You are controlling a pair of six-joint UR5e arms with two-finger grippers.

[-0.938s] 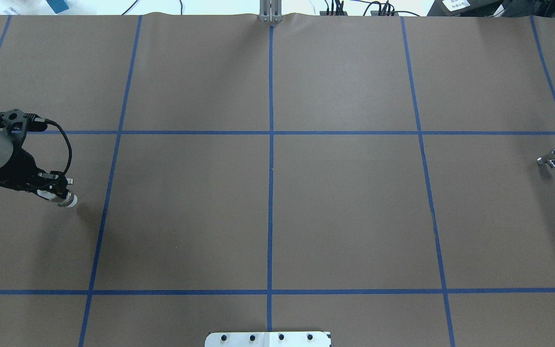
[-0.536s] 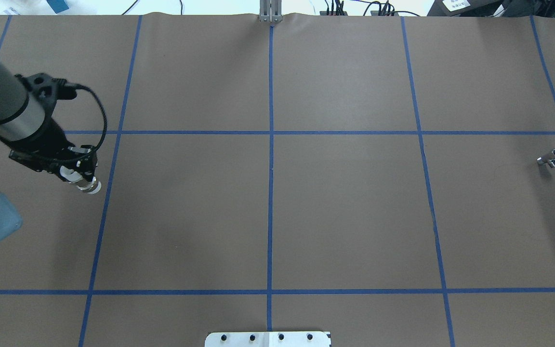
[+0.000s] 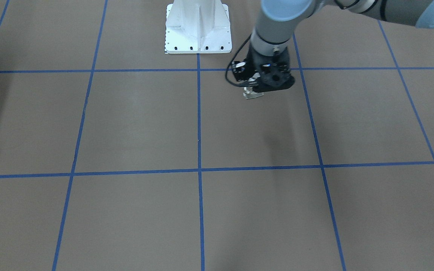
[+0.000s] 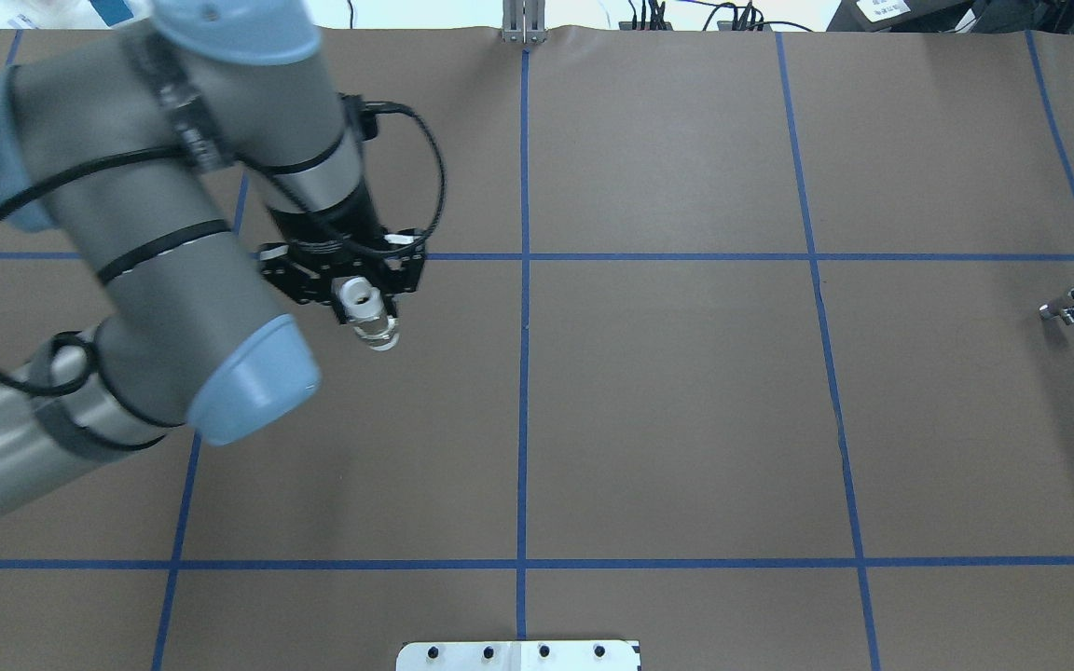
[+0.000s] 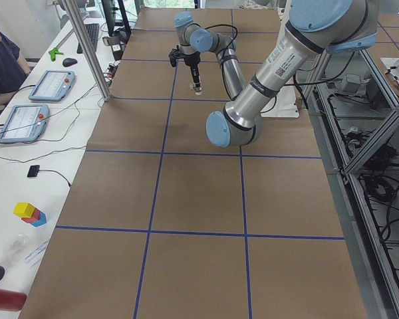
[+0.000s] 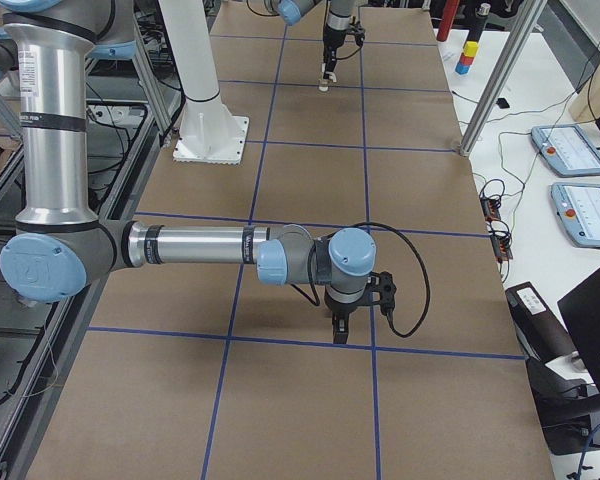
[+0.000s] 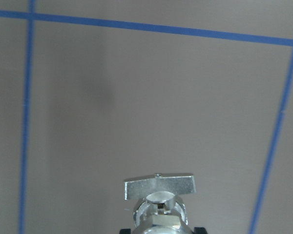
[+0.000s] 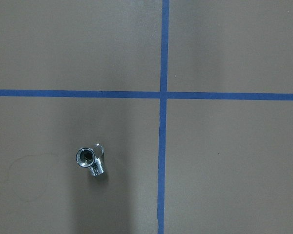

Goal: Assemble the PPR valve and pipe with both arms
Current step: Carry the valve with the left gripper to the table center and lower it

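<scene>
PPR valve (image 4: 367, 315) in left claw (image 4: 357, 298): open end overhead, tab (image 7: 159, 187) wrist-view.

Left pincer (image 4: 359, 293) carried the PPR valve (image 4: 369, 317) centreward.

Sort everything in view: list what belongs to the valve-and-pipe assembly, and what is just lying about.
Job in hand:
- PPR valve, gripped in the left pincer
- pipe, loose on the table
- right pincer, with the pipe in its wrist view

Lying about:
- white pedestal
- coloured blocks
- tablets
</scene>
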